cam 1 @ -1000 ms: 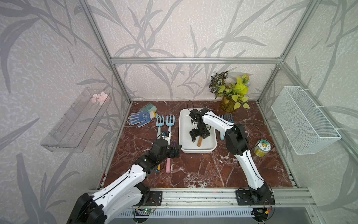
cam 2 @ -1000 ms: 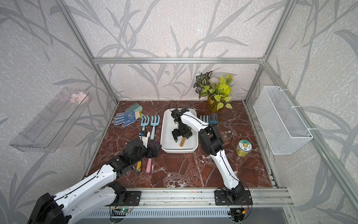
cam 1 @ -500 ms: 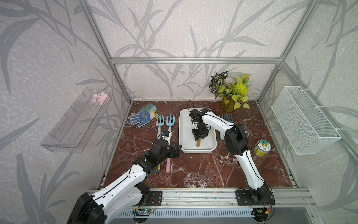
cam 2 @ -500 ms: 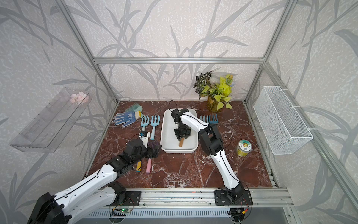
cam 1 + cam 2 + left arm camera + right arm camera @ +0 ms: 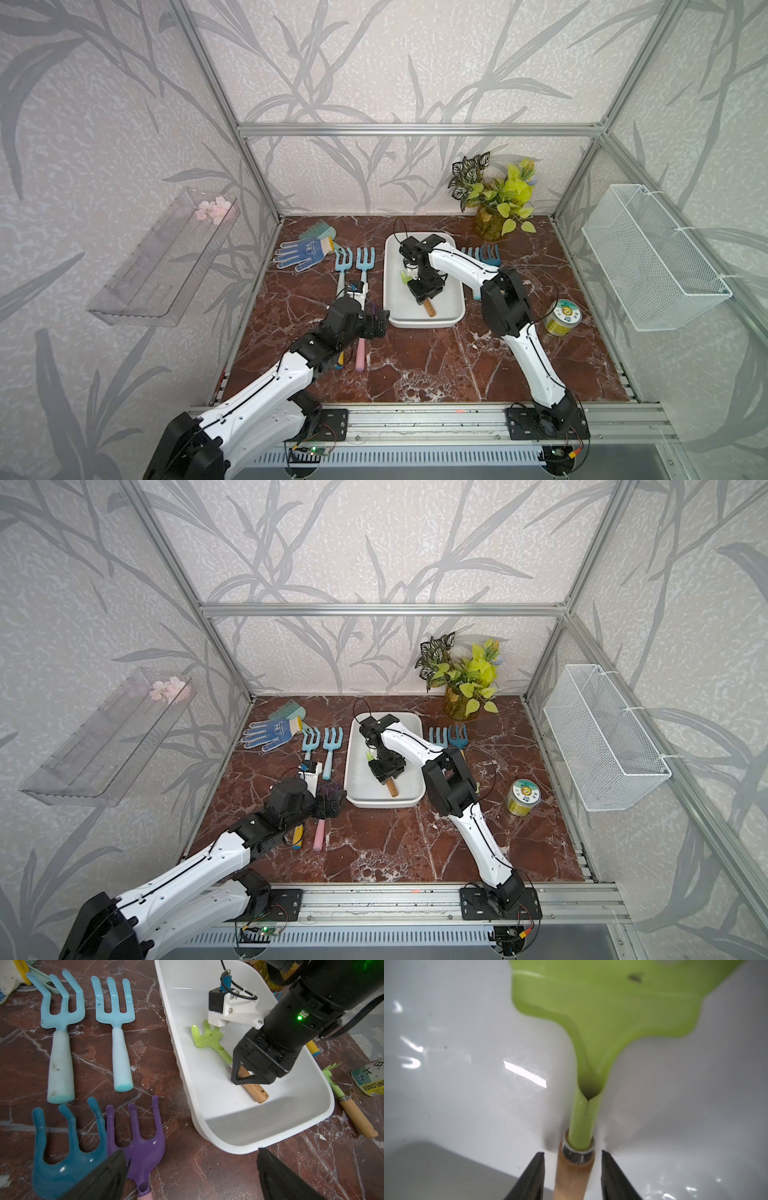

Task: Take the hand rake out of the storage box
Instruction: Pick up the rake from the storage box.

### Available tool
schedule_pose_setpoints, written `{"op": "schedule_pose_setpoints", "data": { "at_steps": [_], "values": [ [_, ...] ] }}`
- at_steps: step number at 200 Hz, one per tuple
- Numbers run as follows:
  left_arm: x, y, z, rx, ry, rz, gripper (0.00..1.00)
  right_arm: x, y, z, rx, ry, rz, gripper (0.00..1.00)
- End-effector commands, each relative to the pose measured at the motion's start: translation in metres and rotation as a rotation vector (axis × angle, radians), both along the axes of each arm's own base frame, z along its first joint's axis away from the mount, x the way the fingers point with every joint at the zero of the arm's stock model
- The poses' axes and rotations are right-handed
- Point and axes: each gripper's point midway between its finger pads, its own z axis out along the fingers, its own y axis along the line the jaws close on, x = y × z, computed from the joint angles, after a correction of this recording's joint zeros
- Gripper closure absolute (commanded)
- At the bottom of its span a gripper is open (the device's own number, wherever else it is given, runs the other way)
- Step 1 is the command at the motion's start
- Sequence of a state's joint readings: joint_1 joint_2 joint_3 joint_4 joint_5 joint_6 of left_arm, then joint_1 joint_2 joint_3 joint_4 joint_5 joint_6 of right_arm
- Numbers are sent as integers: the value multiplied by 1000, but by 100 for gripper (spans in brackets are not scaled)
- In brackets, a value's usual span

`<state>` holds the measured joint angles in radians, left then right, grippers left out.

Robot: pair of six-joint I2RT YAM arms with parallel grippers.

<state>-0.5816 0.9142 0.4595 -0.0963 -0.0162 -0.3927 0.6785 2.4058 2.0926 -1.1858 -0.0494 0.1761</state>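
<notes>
Plastic forks (image 5: 365, 259) lie beside storage box (image 5: 395, 293) holding hand rake (image 5: 429, 308)

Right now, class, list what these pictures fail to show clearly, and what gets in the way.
Rake handle's middle: both top views, right gripper covers it.
Rake prongs: right wrist view, blurred and cut by the edge.
Tin label: top views, too small; left wrist view, cut by the edge.
Dark blue fork handle: left wrist view, left gripper covers it.

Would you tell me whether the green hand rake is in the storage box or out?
In: the hand rake lies within the storage box walls; the right pincer straddles it.
</notes>
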Motion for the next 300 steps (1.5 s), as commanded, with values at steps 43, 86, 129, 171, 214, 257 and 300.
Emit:
{"op": "schedule_pose_setpoints", "data": {
  "at_steps": [43, 86, 129, 171, 214, 257, 300],
  "values": [
    [2, -3, 3, 1, -13, -15, 3, 8, 4, 54, 54, -250, 101, 25],
    [4, -3, 2, 5, -8, -10, 3, 11, 6, 54, 92, -334, 115, 25],
    [5, -4, 1, 9, -1, -8, 3, 12, 15, 29, 90, -276, 156, 31],
    [5, -3, 0, 12, 1, -3, 3, 18, 15, 20, 107, -257, 125, 32],
    [6, -3, 0, 14, 4, -3, 3, 17, 11, 11, 107, -224, 114, 36],
    [6, -3, -1, 15, 7, -1, 3, 15, 9, 2, 100, -192, 106, 45],
    [6, -3, 0, 12, 3, 1, 3, 14, 10, -3, 102, -161, 99, 49]
  ]
}}
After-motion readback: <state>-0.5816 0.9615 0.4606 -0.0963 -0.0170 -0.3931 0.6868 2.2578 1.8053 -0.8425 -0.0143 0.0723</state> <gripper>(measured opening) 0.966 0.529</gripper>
